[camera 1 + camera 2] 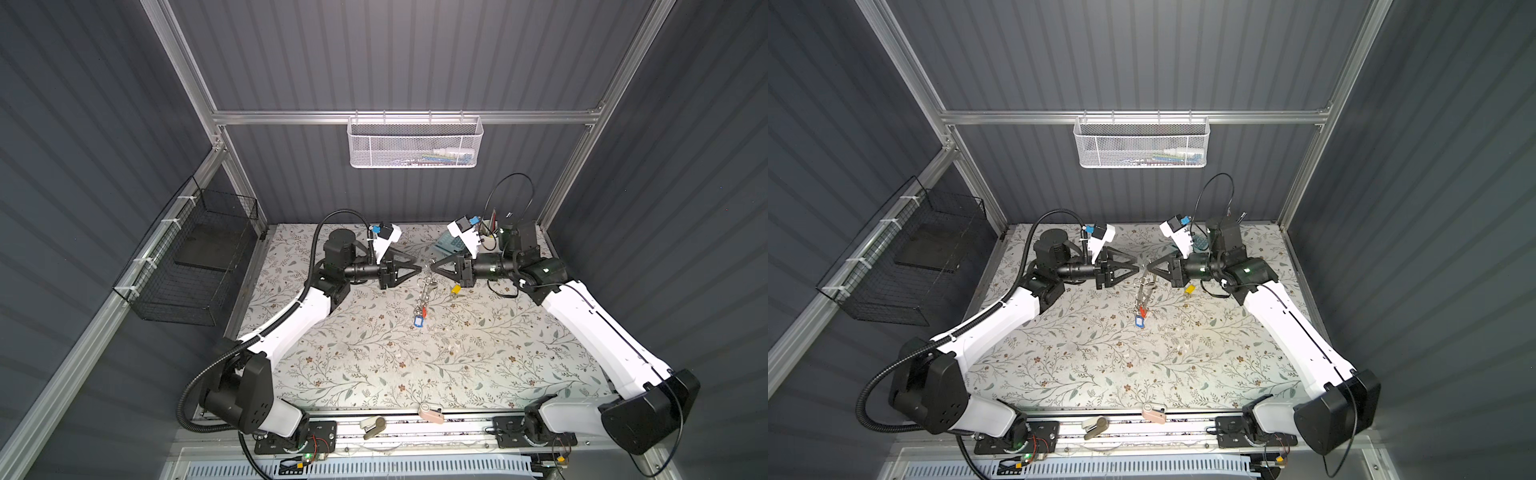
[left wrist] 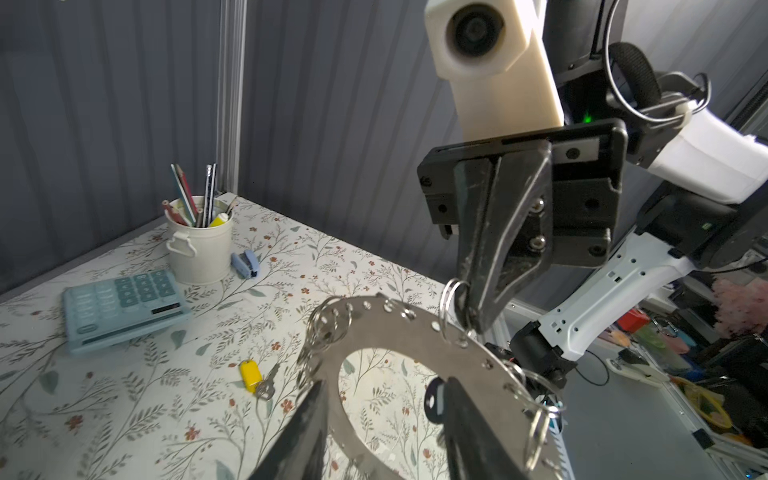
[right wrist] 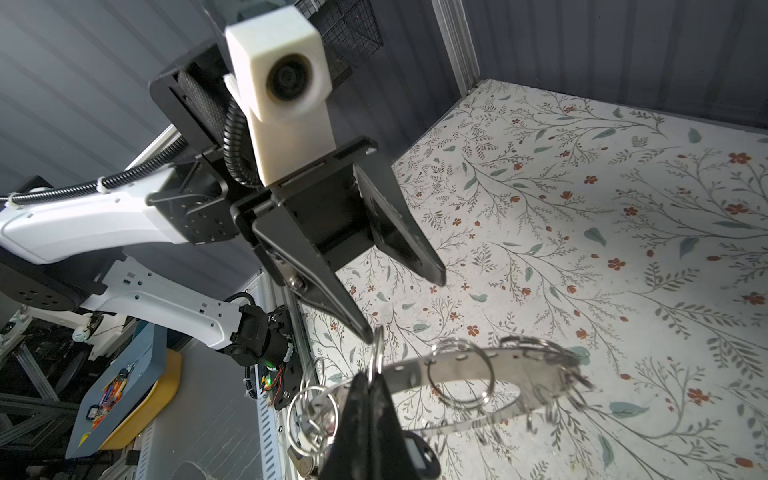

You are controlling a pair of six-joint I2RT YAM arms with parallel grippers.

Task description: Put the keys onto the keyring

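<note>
Floral tabletop point(image 1: 374, 365) | right gripper point(image 2: 471, 320) pinching keyring point(image 2: 399, 328) at an edge loop point(image 2: 444, 303) | left gripper point(image 3: 401, 305) jaws apart

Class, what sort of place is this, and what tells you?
Probably a robot test booth dressed as a desk: metal frame, left arm and right arm, flowered table with calculator and pencil pot.

A blue calculator point(image 2: 124, 307) lies near a white cup of pencils point(image 2: 201, 249) and a small blue stapler point(image 2: 245, 264), while a mesh basket point(image 1: 415, 143) hangs on the back wall.
</note>
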